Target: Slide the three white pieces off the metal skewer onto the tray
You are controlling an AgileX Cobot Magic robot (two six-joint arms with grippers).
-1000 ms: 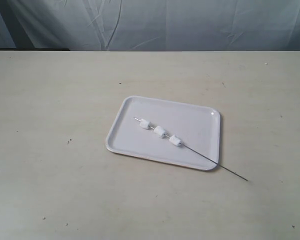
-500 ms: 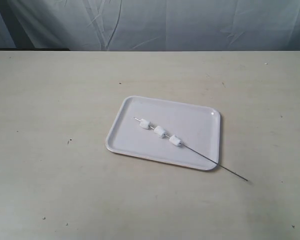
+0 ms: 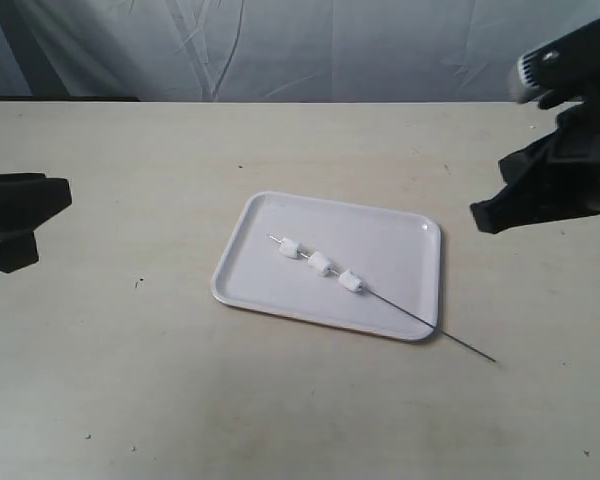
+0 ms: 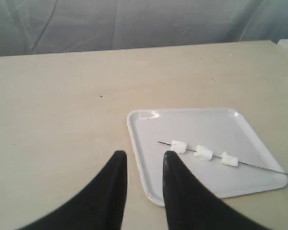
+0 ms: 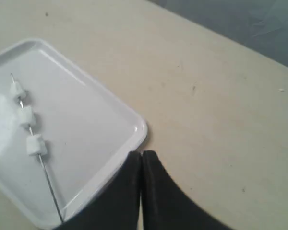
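Plainly, in the exterior view the tray [image 3: 395,250] lies flat near the middle of the pale table [image 3: 130,380]. The metal skewer [image 3: 420,320] rests slantwise across it, one end passing over the rim onto the table. The three white pieces [image 3: 321,263] sit threaded on the skewer in a row, spaced a little apart, all over the tray floor. The left gripper [image 3: 25,215] shows as a dark block at the left edge, the right gripper [image 3: 490,215] as a dark mass at upper right; both are well apart from the tray, and their jaws cannot be read here.

From the left wrist view, the left gripper [image 4: 143,158] has its two black fingers [image 4: 116,182] parted with bare table between them, grasping nothing. The tray [image 4: 216,122] lies ahead, with the pieces [image 4: 203,153] lined up on the skewer [image 4: 259,166].

From the right wrist view, the right gripper [image 5: 142,155] is clenched, fingers [image 5: 156,191] pressed together and empty, just beside a rounded corner of the tray [image 5: 86,115]. The pieces [image 5: 25,116] and skewer [image 5: 48,179] lie apart from it.
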